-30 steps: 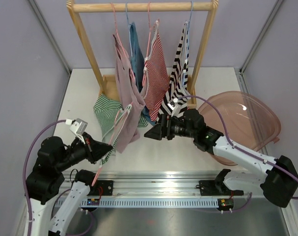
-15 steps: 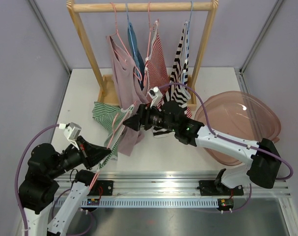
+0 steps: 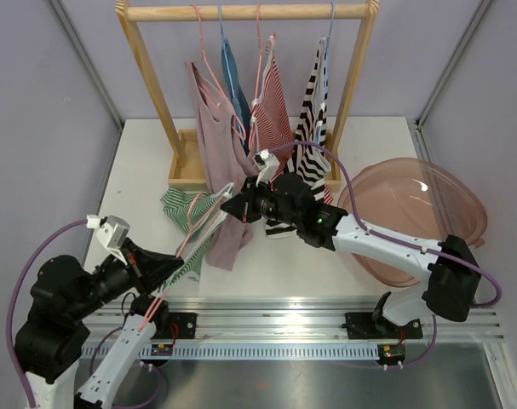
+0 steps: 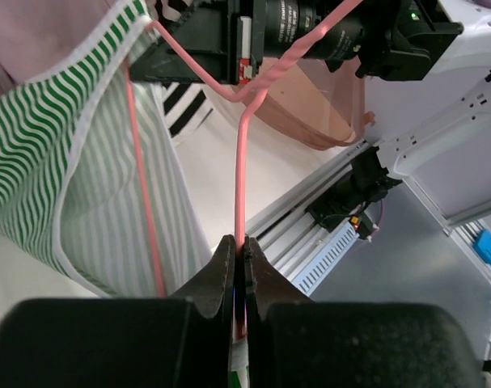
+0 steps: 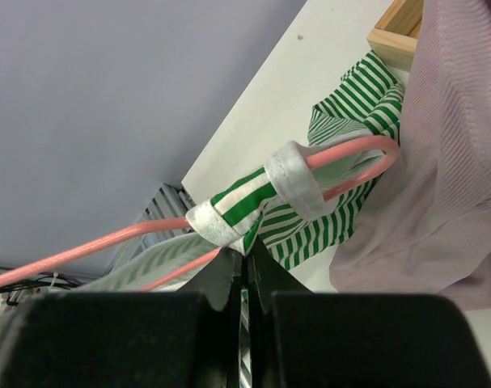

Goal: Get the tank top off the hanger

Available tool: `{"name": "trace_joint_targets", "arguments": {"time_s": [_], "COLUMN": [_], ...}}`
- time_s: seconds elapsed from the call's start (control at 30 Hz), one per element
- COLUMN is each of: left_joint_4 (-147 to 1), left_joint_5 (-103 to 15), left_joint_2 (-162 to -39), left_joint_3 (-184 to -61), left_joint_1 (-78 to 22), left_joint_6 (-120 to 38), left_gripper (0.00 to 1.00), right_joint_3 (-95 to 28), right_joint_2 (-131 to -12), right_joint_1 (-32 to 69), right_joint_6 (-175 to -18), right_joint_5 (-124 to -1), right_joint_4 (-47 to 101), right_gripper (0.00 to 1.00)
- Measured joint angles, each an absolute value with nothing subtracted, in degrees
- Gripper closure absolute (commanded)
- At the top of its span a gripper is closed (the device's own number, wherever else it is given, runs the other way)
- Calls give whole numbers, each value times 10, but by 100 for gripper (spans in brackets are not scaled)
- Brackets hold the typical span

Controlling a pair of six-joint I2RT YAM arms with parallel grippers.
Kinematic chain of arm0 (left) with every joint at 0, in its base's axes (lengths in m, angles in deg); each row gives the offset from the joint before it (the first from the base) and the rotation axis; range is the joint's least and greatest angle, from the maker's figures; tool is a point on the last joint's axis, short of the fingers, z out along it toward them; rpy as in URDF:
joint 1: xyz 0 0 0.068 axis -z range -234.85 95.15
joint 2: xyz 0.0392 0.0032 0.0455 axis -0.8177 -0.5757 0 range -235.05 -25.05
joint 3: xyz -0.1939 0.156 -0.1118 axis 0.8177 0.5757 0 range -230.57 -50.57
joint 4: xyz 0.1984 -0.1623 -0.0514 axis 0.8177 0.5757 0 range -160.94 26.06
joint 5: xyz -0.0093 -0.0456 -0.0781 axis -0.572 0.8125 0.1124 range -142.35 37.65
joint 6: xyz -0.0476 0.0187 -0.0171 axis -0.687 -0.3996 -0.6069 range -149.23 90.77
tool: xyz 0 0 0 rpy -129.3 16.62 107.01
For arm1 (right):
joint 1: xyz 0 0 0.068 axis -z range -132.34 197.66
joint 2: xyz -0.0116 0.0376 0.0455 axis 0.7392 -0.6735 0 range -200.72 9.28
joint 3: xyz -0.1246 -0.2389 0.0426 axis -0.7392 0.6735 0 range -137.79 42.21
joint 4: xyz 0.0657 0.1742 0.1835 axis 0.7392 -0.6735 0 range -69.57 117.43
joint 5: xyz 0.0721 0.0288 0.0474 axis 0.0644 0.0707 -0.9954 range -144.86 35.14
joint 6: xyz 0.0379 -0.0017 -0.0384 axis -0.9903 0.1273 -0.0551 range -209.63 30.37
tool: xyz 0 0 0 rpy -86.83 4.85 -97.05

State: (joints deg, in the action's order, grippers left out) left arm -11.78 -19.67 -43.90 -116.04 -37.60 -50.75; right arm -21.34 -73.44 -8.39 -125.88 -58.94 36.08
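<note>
1. The left fingers [image 4: 219, 275] are pressed together on one thin arm of the pink plastic hanger [image 4: 240, 178], with no gap on either side of it.
2. The right fingers [image 5: 217, 275] are pinched shut on a fold of the green-and-white striped tank top [image 5: 350, 105], just below the white-edged strap that loops over the hanger's rounded end.
3. The tank top is on the hanger. Its body drapes from the hanger down onto the white worktop [image 3: 139, 170], in front of the wooden rack [image 3: 156, 85].
4. The hanger is off the rack's rail and lies slanted between the two arms, with one rounded end at the near left and the other at the centre.
5. Compared with half a second ago, the left arm has drawn back toward the near-left corner. The right fingers sit at nearly the same spot.
6. Compared with one second ago, the right arm has moved left from beside the black-and-white striped top [image 3: 312, 119] to the hanger's end.
7. The mauve tank top [image 3: 215, 145] hangs on the rack, its lower part just beside the right fingers.
8. The translucent pink basin [image 3: 411, 204] stands at the right of the worktop, well apart from the hanger.
</note>
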Motion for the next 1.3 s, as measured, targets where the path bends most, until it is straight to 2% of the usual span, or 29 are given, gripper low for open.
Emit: {"name": "trace_joint_targets", "arguments": {"time_s": [0.27,0.57,0.77,1.03,1.3], "left_joint_4": [-84,-145,-275,-503,-650], "left_joint_5": [-238,-200,-228,-259,-205], "left_joint_2": [-454,-454,-444,-406,-480], "left_joint_3": [-1267,-1289,-1262,-1132,-1096], "left_joint_1": [-347,-341,-341,-337,-337], "left_joint_6": [-445,-402,-429,-510,-571], "left_gripper": [100,100,100,100,100], "right_joint_3": [-251,-327,-386,-392,-386], "right_joint_2": [-673,-578,-569,-500,-456], "right_joint_1": [-91,-95,-96,-95,-95], "right_joint_6": [-1253,-1237,-1220,-1202,-1169], "right_joint_5": [-569,-492,-481,-469,-381], "right_joint_4": [292,182,129,65,16], "right_gripper": [100,100,100,100,100]}}
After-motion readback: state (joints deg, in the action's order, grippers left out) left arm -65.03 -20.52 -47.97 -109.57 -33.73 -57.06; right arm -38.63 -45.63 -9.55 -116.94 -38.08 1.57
